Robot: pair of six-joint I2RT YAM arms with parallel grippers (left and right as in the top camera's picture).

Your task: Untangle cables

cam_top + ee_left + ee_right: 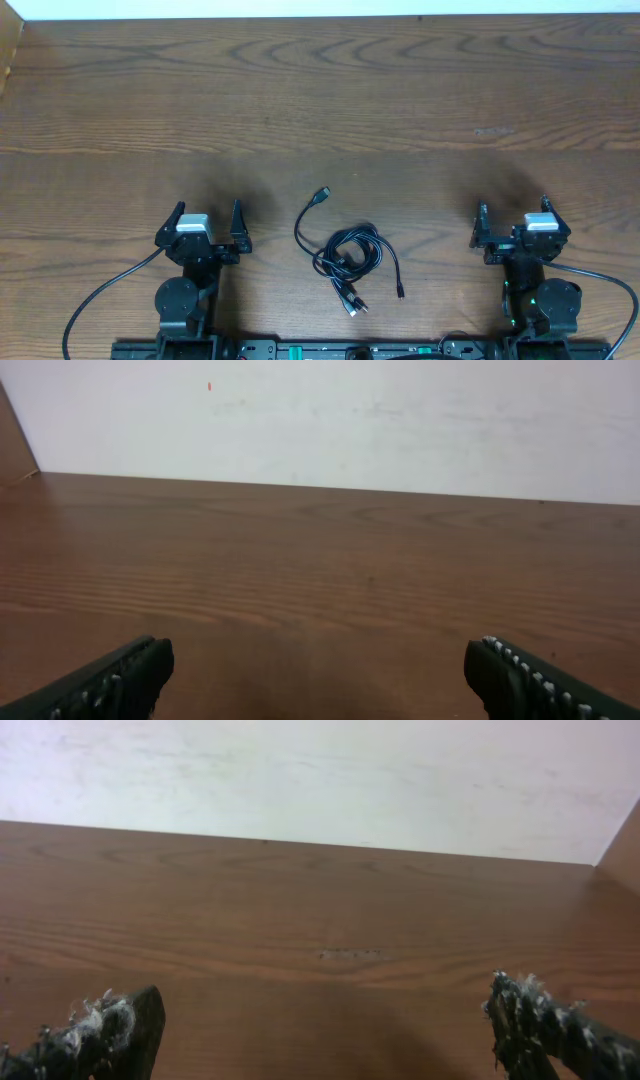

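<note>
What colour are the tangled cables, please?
The cables are black, clearest in the overhead view.

A big brown wooden table (320, 90) has wavy dark lines in its wood. Straight ahead of the right gripper (325, 1020), a small pale scratch mark (350, 955) sits on the wood. Far ahead, past the table's back edge, stands a white wall (300, 770). High on it, ahead and left of the left gripper (315, 670), is a tiny red dot (210, 386). A brown wooden side board (14, 440) stands far off to that gripper's left.
</note>
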